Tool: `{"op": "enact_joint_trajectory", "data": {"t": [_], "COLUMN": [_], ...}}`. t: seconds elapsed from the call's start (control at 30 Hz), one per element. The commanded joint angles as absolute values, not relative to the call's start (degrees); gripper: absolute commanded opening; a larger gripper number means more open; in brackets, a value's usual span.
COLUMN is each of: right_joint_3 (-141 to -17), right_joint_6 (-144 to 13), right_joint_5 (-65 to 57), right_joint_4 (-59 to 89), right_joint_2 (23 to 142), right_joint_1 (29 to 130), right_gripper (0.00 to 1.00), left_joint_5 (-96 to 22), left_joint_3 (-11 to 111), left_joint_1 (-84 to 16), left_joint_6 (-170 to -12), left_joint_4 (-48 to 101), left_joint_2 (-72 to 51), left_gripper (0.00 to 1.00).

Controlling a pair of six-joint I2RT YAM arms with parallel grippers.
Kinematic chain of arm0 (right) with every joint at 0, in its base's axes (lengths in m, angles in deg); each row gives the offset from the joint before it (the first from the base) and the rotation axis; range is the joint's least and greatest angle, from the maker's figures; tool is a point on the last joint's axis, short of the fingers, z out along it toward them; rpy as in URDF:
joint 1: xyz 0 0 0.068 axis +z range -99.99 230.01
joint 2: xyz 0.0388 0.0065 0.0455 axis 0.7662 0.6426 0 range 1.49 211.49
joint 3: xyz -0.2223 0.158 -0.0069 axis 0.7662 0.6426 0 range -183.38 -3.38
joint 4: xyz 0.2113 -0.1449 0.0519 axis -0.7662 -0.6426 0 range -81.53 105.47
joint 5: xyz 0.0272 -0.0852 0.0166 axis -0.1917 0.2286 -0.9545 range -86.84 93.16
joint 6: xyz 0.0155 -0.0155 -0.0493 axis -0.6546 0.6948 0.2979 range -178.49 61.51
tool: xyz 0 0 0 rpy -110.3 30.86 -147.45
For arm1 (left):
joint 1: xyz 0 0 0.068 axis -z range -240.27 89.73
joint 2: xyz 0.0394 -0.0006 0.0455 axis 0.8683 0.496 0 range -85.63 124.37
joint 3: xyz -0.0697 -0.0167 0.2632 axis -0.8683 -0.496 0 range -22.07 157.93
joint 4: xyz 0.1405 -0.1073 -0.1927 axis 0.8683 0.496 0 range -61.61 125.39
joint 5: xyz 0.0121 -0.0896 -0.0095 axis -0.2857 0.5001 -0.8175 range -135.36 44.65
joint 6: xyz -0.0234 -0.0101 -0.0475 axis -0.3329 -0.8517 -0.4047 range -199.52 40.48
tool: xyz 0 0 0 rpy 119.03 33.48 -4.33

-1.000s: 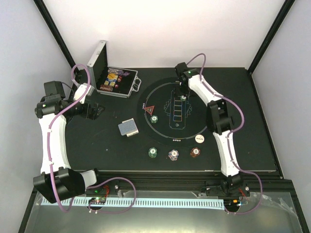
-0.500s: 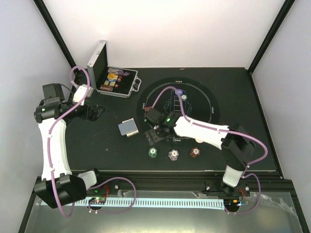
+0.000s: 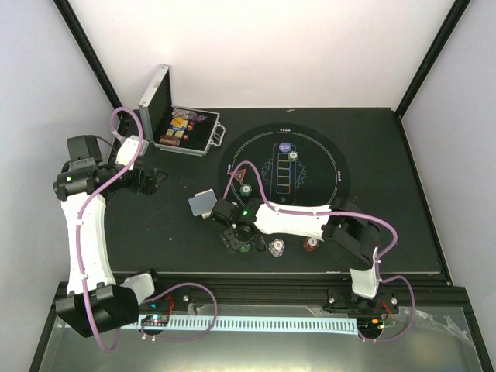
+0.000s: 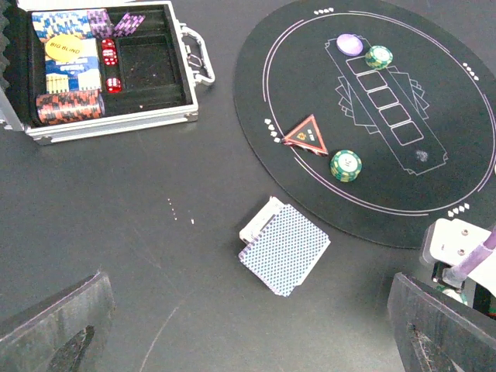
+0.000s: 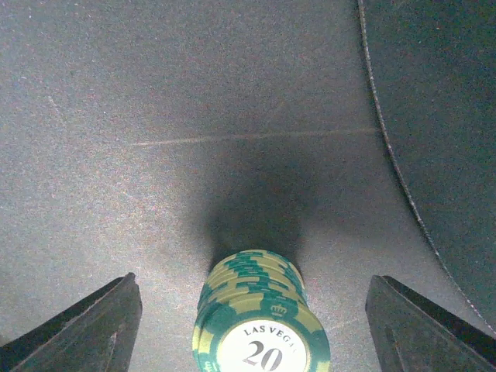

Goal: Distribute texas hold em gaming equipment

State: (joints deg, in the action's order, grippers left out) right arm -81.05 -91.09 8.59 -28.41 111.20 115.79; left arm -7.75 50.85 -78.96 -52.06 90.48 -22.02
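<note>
A stack of green poker chips [image 5: 260,325] stands on the table between the open fingers of my right gripper [image 5: 256,341], which touch nothing. In the top view this gripper [image 3: 235,235] is over the green stack [image 3: 245,247]; blue-white chips [image 3: 277,246] and dark red chips [image 3: 311,243] stand to its right. The blue-grey-backed card deck [image 4: 284,248] lies ahead of my open, empty left gripper [image 4: 248,349]. On the round mat [image 4: 457,116] are the red triangular marker [image 4: 308,134], green chips [image 4: 346,165], another green chip [image 4: 379,56] and the purple button [image 4: 349,43]. The white button is hidden.
The silver hinged case [image 4: 116,124] stands open at the far left, holding chips, dice and a yellow disc. My right arm [image 3: 298,221] stretches across the mat's near edge. My left gripper [image 3: 151,180] hovers left of the deck [image 3: 203,203].
My right arm has swung from the far side of the mat to the near left, and its gripper is now down around the green stack. The left arm has barely moved.
</note>
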Motion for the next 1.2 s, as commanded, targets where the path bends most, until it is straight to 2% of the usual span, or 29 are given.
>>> {"op": "enact_joint_trajectory", "data": {"t": [0.0,0.27,0.53,0.77,1.03,1.17], "right_joint_3": [-82.0,-81.7,-81.5,-81.5,-81.7,-81.5], "right_joint_6": [-91.6,-91.4,-90.8,-91.0,-90.8,-90.9], "right_joint_5": [9.6,10.0,10.3,10.5,11.0,10.2], "right_joint_4": [-28.3,-28.3,-28.9,-28.7,-29.3,-29.0], "right_joint_2": [111.8,112.7,113.3,112.7,113.2,113.0], "right_joint_1": [116.1,116.1,116.2,116.2,116.2,116.2], "right_gripper": [0.80,0.68,0.66,0.45,0.40,0.34], "left_joint_5": [-6.0,-6.1,-6.1,-6.1,-6.5,-6.4], "left_joint_3": [51.2,51.2,51.7,51.5,51.6,51.6], "left_joint_1": [-79.3,-79.4,-79.3,-79.3,-79.4,-79.4], "left_joint_6": [-52.7,-52.6,-52.5,-52.5,-52.4,-52.2], "left_joint_4": [89.3,89.3,89.5,89.5,89.5,89.6], "left_joint_2": [-23.1,-23.3,-23.5,-23.5,-23.6,-23.5], "left_gripper": [0.99,0.99,0.99,0.99,0.99,0.99]}}
